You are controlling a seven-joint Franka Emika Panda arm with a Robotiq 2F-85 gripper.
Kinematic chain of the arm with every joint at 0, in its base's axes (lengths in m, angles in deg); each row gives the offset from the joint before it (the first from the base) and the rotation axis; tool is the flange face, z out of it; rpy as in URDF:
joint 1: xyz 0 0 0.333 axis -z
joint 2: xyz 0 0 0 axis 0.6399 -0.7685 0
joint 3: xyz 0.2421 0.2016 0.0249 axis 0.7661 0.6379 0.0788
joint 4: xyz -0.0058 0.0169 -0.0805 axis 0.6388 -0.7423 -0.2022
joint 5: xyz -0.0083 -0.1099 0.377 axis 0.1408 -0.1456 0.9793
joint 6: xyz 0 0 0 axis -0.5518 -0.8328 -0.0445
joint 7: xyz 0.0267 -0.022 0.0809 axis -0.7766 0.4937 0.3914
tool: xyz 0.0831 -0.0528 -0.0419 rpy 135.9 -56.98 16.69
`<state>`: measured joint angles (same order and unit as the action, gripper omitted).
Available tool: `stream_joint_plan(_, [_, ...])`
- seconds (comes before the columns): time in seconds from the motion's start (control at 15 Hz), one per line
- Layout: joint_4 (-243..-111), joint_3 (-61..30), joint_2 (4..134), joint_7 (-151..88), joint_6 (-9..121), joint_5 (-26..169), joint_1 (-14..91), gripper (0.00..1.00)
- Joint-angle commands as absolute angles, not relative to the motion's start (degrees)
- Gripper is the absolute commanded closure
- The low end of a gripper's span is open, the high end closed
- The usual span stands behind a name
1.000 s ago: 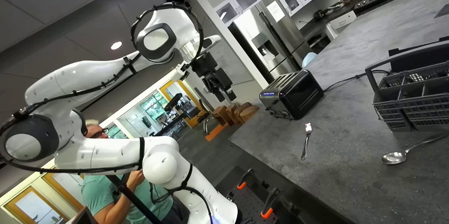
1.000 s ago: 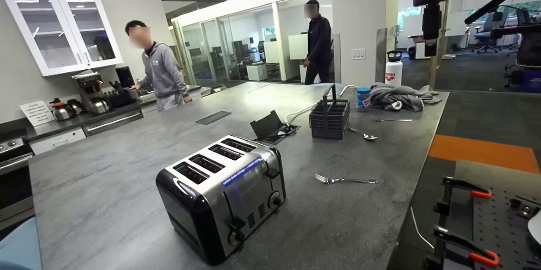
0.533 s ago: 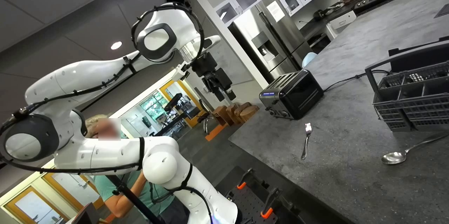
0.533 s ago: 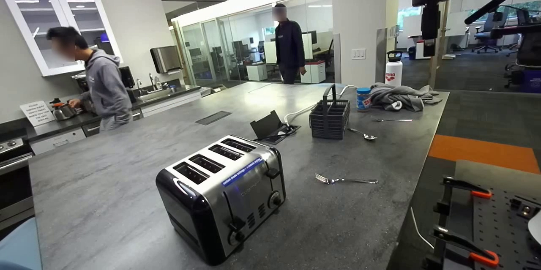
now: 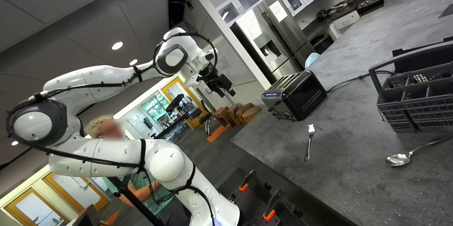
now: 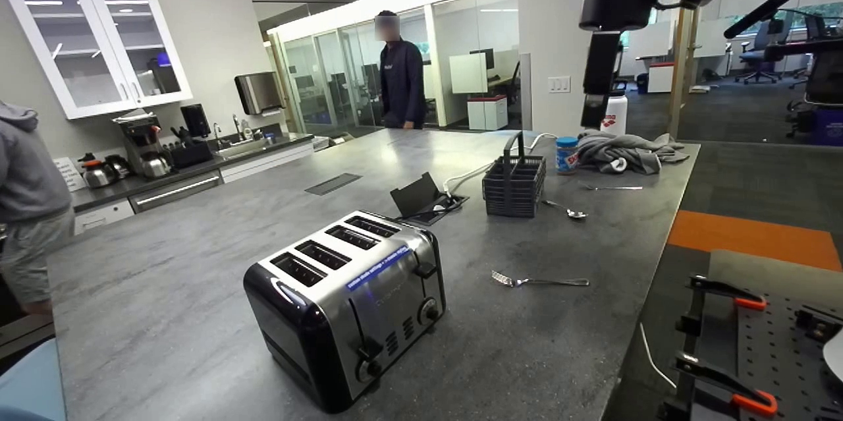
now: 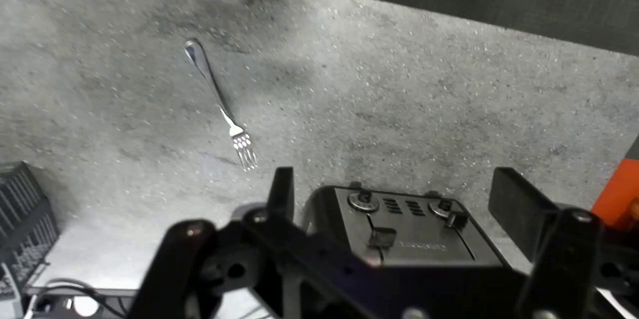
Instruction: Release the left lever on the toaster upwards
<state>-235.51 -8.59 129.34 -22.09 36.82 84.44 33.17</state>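
Note:
The toaster (image 6: 395,315) is a boxy black and silver four-slot appliance standing on the grey counter; it also shows in an exterior view (image 5: 300,97) and in the wrist view (image 7: 414,249). Its left lever (image 6: 370,347) sits low, just above the left dial. The right lever (image 6: 426,269) sits higher. In the wrist view the toaster is upside down, so the left lever (image 7: 457,219) appears on the right. My gripper (image 5: 227,93) is in the air above counter height, apart from the toaster. In the wrist view its fingers (image 7: 394,184) are wide apart with nothing between them.
A fork (image 6: 540,282) lies beside the toaster. A dark wire basket (image 6: 514,190), a spoon (image 6: 574,213), a blue-lidded jar (image 6: 566,154) and a grey cloth (image 6: 625,152) are further along the counter. A power cord (image 5: 348,80) runs from behind the toaster.
The arm has moved sideways, and the gripper has moved down and left in an exterior view and tilted. The toaster and its levers have not moved. People in the background have walked.

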Motion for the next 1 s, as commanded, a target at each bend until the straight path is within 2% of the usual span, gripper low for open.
stream_joint_plan(0.0, [-236.74, -1.4, 119.81, -28.69, 52.57, 87.25, 29.83, 0.0])
stream_joint_plan(0.27, [-233.84, 5.76, 105.72, -38.73, 65.4, 84.37, 29.56, 0.0])
stream_joint_plan(0.47, [-230.67, 10.06, 96.85, -46.74, 69.38, 77.69, 30.97, 0.0])
stream_joint_plan(0.93, [-229.76, 8.02, 94.38, -47.76, 68.84, 75.49, 28.28, 0.0])
